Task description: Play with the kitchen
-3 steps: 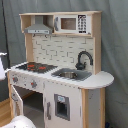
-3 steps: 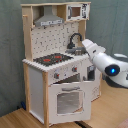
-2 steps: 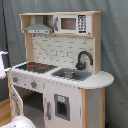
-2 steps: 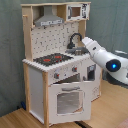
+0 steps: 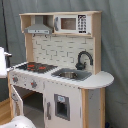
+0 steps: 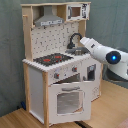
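both exterior views face the kitchen [image 5: 60,75] [image 6: 57,70] front from opposite corners, sharing hob and sink.

Soft even indoor light, faint shadows, no glare; both exterior views blurred and grainy

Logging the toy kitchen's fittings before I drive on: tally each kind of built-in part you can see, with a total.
Hob: 1
Sink: 1
Faucet: 1
Hood: 1
Microwave: 1
Windowed oven door: 1
Total: 6
All sit on one kitchen. The claw is in view.
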You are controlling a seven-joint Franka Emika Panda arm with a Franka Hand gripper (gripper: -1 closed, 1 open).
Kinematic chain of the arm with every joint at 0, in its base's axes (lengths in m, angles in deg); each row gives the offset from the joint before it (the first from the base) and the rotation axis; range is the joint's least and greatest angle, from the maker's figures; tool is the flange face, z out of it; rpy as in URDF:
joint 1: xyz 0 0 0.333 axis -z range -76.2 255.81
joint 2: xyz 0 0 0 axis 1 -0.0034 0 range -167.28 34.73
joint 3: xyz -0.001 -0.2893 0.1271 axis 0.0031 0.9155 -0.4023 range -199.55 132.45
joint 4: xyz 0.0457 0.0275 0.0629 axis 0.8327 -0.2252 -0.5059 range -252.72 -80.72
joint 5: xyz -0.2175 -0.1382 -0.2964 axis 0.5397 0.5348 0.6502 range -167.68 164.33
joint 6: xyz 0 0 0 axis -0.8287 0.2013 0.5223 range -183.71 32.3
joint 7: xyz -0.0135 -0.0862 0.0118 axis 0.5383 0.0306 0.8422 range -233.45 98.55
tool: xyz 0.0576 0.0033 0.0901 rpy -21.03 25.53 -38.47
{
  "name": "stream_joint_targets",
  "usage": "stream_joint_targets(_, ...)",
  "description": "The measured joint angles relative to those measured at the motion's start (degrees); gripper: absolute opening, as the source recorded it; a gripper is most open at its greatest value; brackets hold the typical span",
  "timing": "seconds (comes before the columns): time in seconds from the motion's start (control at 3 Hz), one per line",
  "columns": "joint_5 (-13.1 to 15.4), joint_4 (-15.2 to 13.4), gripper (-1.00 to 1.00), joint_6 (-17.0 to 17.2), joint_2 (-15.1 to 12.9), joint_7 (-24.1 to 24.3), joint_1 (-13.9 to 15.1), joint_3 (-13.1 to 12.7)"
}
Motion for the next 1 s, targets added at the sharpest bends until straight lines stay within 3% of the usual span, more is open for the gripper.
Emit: stream_joint_targets(1.0,-8.1,-0.1,1.00,7.3,-4.5,-18.1,-1.1,3.4)
